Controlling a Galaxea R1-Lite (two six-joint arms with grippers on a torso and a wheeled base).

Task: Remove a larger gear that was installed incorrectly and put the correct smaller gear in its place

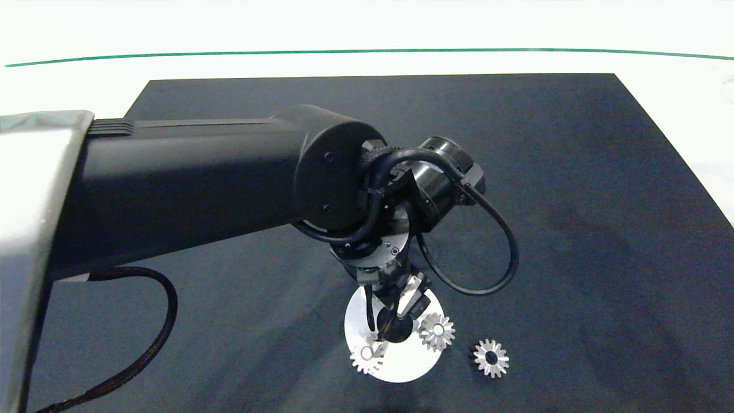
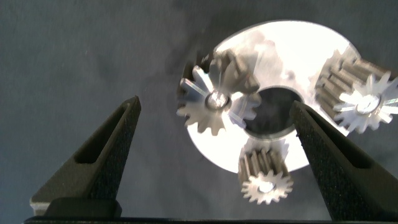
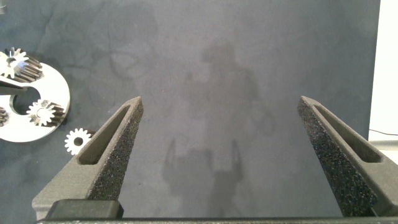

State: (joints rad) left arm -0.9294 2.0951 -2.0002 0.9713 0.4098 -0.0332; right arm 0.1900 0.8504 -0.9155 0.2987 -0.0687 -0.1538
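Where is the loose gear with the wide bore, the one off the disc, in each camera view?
Head view: the smaller gear lies on the mat, right of the silver disc.
Left wrist view: not in it.
Right wrist view: it lies on the mat beside the silver disc.
Shared landmark: the silver disc, in all three.

White table point(image 1: 659, 60) carries a black mat point(image 1: 573, 201) covering most of it; a thin green line point(image 1: 367, 50) crosses the far side. On the mat near the front edge lies a round silver plate point(image 1: 401, 367) with gears mounted on it. Just beside it to the right, apart from it, a loose smaller gear point(image 1: 491, 358) lies flat on the mat.
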